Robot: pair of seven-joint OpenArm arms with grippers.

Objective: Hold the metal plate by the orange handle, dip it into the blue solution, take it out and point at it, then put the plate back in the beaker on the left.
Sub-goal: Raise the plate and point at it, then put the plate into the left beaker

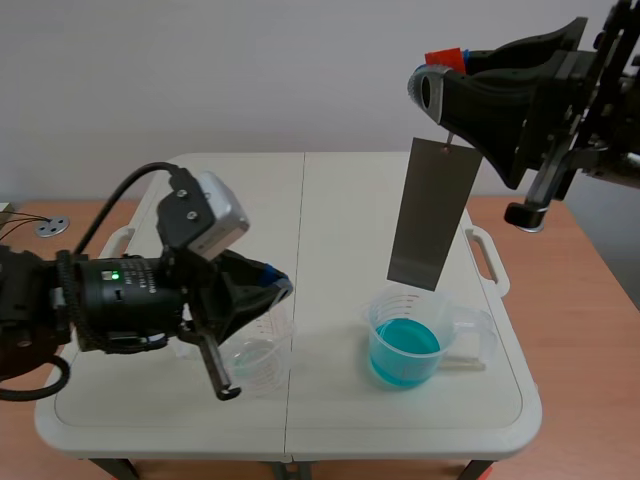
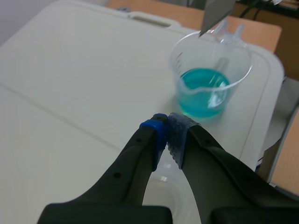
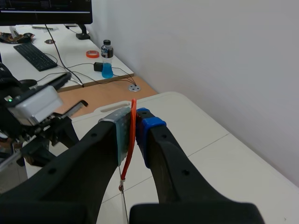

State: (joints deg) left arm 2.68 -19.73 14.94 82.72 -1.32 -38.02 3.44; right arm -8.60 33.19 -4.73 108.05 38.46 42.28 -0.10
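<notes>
Right fingers (image 3: 154, 140) clamping orange handle (image 3: 133, 135), metal plate (image 1: 432, 215) above blue solution (image 1: 404, 350)

You get no readable text anywhere in these views. The beaker of blue liquid (image 2: 211, 88) has faint scale marks on its clear wall, but the numbers are too small and blurred to make out. In the right wrist view, the monitor (image 3: 44, 11) shows a thin row of screen text, unreadable. The print on the bottle (image 3: 107, 59) is too small to tell.
</notes>
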